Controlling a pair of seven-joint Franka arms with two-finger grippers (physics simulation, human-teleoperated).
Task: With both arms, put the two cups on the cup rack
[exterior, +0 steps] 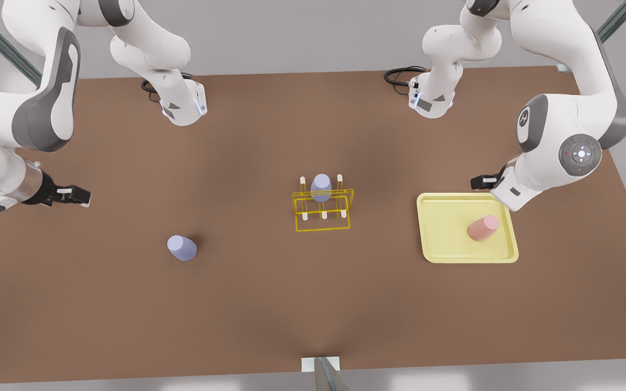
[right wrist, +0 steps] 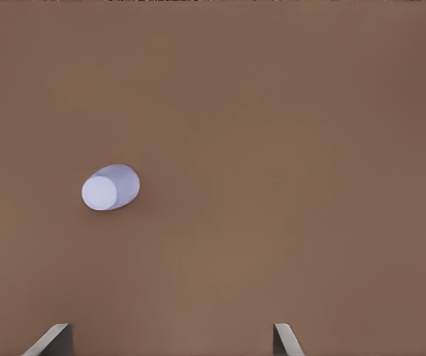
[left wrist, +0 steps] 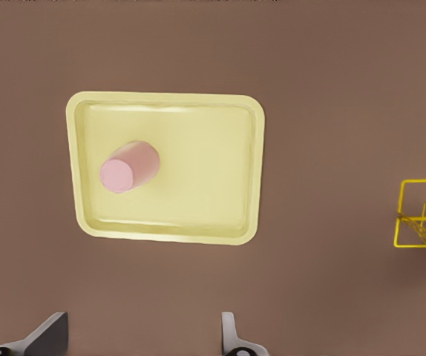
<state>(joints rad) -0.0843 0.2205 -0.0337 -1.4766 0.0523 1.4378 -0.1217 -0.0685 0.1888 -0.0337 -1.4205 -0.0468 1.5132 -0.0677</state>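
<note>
So the left gripper (left wrist: 135,337) hung over the flat pale-yellow square tray (exterior: 438,255) with jaws spread and empty, the salmon pink tapered cup (left wrist: 128,167) sitting upside-down on it out ahead of the fingertips. The right gripper (right wrist: 172,340) was the same, wide open with the pale lavender-blue cup (right wrist: 109,188) ahead and off to one side. The thin yellow wire cup rack (exterior: 323,210) already carried a look-alike lavender cup (exterior: 321,187), and I reckoned those smooth tapered walls could squirt out of a pinch.
</note>
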